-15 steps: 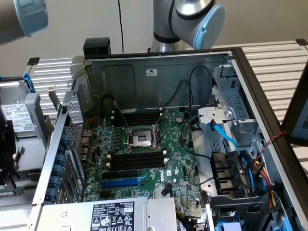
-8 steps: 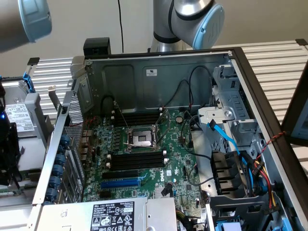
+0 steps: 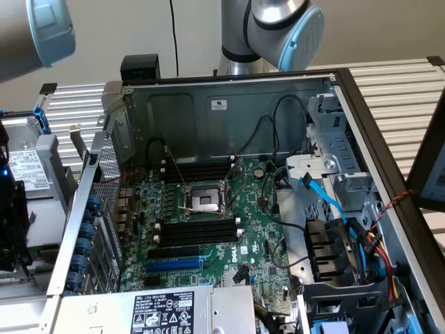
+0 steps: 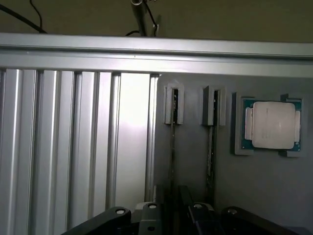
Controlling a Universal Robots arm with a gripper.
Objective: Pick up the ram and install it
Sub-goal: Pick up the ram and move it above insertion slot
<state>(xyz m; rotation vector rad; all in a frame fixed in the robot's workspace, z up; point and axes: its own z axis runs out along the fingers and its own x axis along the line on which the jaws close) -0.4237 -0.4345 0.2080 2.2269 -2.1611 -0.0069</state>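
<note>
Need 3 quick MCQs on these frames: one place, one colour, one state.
1. Where is the CPU chip?
A) board socket
B) grey tray
C) power supply

2. Expansion slot colour?
A) red
B) blue
C) white

3. Memory slots are?
A) full
B) half full
C) empty

Key: 1B, the wrist view shows it seated in the tray. 2B, the exterior view shows blue just below the black slots. 3C, their grooves lie bare in the exterior view.

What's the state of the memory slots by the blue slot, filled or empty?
Empty. The black memory slots between CPU socket and blue slot show bare channels, nothing seated in them.
</note>
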